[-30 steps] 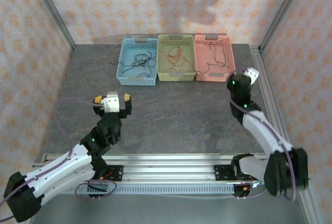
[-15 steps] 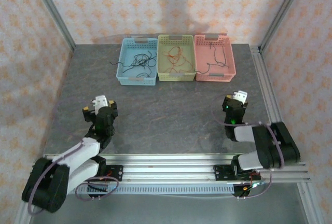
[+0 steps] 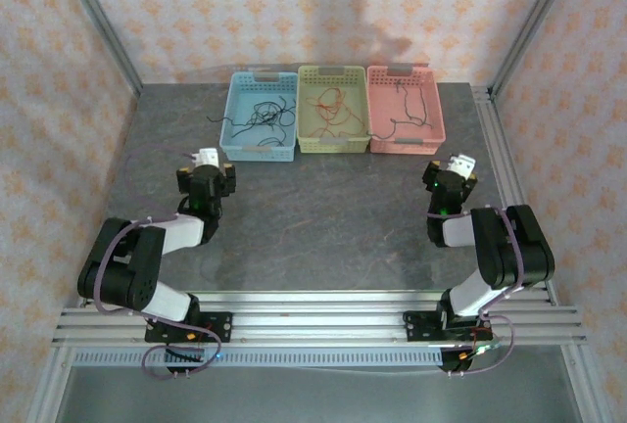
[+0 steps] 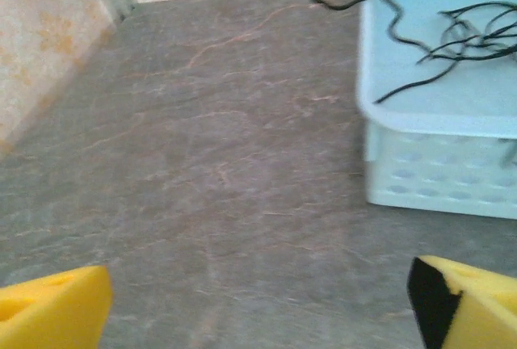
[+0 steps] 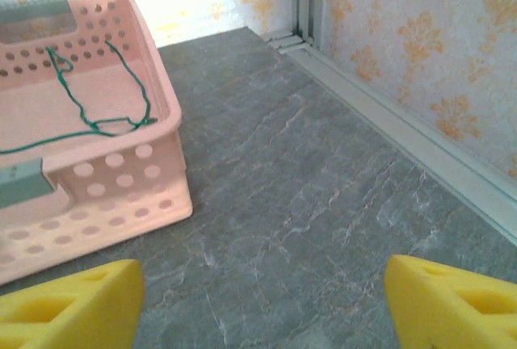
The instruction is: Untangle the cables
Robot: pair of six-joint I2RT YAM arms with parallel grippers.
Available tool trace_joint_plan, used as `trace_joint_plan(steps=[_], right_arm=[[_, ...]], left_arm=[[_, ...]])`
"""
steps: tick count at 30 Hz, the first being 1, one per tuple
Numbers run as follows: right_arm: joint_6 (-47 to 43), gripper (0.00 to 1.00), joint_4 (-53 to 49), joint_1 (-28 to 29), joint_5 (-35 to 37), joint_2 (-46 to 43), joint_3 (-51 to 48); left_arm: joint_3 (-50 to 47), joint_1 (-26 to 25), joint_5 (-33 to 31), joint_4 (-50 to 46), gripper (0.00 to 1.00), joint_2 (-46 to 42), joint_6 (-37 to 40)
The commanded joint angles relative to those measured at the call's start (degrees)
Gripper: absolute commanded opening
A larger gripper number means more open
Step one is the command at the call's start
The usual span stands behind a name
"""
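Black cables (image 3: 260, 117) lie in the blue basket (image 3: 259, 154), orange-red cables (image 3: 329, 108) in the yellow-green basket (image 3: 333, 144), and a green cable (image 5: 97, 119) in the pink basket (image 5: 121, 179). The three baskets stand side by side at the upper middle of the top view. One black strand trails over the blue basket's left rim onto the table (image 3: 323, 217).

Progress, as you should read it: the colours are separated, one per basket, and no cable lies loose in the middle of the table. The sorting looks done or close to it. The black bundle is a loose heap, and you cannot tell from here whether any of it is knotted. The trailing strand may want tucking in.

Left end effector (image 4: 258, 284): yellow pads spread wide at the bottom corners of its wrist view, nothing between them, blue basket at upper right. Right end effector (image 5: 262, 272): pads less wide apart, empty, pink basket at upper left.

Against half a second ago: both arms have folded back further, elbows up above the rail at the bottom of the top view. Both end effectors sit higher in that frame, closer to the baskets. A second ago both arms were stretched out long. Baskets and cables have not shifted.
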Motion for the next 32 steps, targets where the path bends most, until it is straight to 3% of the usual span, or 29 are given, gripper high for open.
trace_joint_plan(steps=[1, 32], right_arm=[[0.88, 1.0, -1.77, -0.12, -0.82, -0.72, -0.02], [-0.82, 0.99, -2.49, -0.96, -8.23, -1.1, 0.08]], left_arm=[[1.29, 2.37, 4.14, -1.18, 1.0, 0.17, -2.32], [1.21, 2.38, 4.28, -1.16, 1.0, 0.08, -2.32]])
